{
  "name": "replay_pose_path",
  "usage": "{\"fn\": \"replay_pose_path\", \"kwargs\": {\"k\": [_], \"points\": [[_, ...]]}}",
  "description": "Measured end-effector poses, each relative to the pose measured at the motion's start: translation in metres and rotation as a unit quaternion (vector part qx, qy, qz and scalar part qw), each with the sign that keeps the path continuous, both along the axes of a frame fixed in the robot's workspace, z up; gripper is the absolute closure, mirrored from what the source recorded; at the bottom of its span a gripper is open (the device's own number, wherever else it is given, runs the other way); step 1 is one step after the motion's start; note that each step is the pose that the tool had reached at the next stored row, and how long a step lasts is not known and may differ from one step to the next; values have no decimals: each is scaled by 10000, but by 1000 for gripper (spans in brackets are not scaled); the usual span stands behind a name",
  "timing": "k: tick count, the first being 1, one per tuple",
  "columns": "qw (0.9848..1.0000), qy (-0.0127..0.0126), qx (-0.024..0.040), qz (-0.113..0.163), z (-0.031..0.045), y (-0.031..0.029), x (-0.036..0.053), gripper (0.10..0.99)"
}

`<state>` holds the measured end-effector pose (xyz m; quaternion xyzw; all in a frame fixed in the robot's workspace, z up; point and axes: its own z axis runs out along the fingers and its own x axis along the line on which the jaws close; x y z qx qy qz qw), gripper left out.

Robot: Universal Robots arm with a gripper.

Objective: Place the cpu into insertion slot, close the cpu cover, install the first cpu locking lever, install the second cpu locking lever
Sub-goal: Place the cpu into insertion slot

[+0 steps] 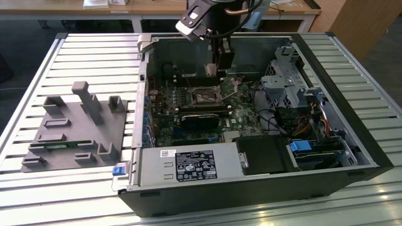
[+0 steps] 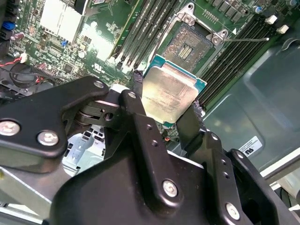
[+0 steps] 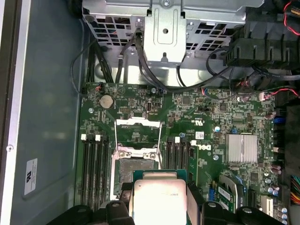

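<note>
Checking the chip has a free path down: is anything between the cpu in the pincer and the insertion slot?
Nothing visible. The pincer holds the cpu in the air near the insertion slot, which lies bare; the cpu cover is swung up off it.

I see the exterior view in bright, even light from overhead. The table (image 1: 75, 47) slats throw back pale glare, strongest toward the exterior view's left. The inside of the case (image 1: 251, 188) sits in shade. In the second wrist view the cpu (image 2: 171, 91) face gleams softly, a heatsink (image 2: 58, 18) washes out to white, and the black gripper (image 2: 167, 98) reads dark, with small glints on its screws. In the first wrist view light falls flat across the board (image 3: 197, 112).
</note>
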<state>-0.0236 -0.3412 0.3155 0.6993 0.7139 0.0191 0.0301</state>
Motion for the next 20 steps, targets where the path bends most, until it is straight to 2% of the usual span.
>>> {"fn": "replay_pose_path", "kwargs": {"k": [20], "points": [[10000, 1, 0, 0, -53, 0, 0, 549]]}}
